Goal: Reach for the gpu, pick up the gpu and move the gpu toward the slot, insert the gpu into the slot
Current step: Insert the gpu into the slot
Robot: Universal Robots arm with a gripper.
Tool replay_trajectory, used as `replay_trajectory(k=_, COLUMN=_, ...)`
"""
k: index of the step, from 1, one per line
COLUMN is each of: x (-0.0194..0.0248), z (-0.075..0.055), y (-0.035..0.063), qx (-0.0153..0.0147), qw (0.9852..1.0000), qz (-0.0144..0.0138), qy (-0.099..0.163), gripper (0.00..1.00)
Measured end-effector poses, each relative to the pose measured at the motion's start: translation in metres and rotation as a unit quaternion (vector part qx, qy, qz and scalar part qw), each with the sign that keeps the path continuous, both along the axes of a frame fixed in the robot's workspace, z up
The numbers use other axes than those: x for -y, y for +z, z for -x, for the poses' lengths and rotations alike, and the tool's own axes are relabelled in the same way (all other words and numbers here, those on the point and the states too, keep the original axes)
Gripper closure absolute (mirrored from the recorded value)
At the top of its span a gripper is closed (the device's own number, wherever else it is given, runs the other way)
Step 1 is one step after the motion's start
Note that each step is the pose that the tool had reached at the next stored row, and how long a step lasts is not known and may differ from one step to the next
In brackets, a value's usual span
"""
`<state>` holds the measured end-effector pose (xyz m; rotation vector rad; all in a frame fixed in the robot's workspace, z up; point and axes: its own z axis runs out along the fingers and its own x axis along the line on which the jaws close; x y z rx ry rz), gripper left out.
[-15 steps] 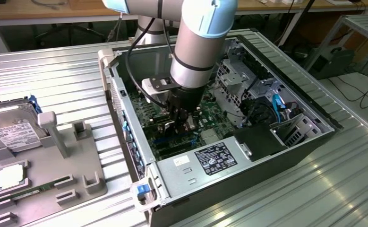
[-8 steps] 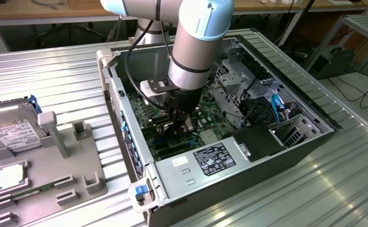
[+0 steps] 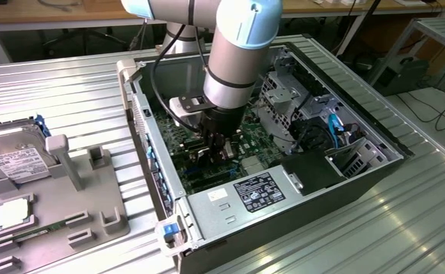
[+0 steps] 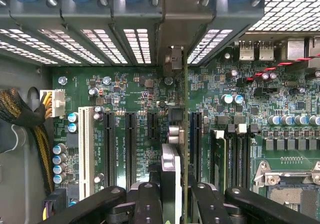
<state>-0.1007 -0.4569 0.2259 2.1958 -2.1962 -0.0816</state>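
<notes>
The gripper (image 4: pixel 176 196) was closed partway on the gpu (image 4: pixel 185 134), held edge-on above the green motherboard (image 4: pixel 130 88), inside the open computer case (image 3: pixel 359 171). The card hung just beside a black slot (image 4: pixel 194 134), its bracket near the case's rear grilles. Judged step: insertion. Seating called for alignment over the slot and a straight push down.

My arm (image 3: pixel 233 63) is silver tube with pale blue joint caps and a black band — a black cable (image 3: pixel 155 80) loops beside it. My gripper (image 4: pixel 175 204) has black fingers (image 4: pixel 150 204) dotted with screws.
</notes>
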Motion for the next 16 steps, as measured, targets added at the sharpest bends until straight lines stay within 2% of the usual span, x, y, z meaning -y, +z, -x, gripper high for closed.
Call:
replay_trajectory(k=3, x=0.0000, z=0.000, y=0.0000, qx=-0.0001, qw=1.0000, qz=-0.0001, qy=0.000, gripper=0.72)
replay_trajectory(k=4, x=-0.0005, z=0.000, y=-0.0013, qx=0.0007, qw=1.0000, qz=-0.0022, qy=0.000, gripper=0.71)
replay_trajectory(k=5, x=-0.0004, z=0.000, y=-0.0001, qx=0.0003, qw=1.0000, qz=-0.0008, qy=0.000, gripper=0.71)
replay_trajectory(k=6, x=-0.0003, z=0.000, y=0.0011, qx=0.0004, qw=1.0000, qz=-0.0006, qy=0.000, gripper=0.71)
replay_trajectory(k=7, x=-0.0003, z=0.000, y=0.0045, qx=0.0003, qw=1.0000, qz=-0.0005, qy=0.000, gripper=0.65)
replay_trajectory(k=16, x=-0.0005, z=0.000, y=0.0399, qx=0.0032, qw=1.0000, qz=-0.0001, qy=0.000, gripper=0.65)
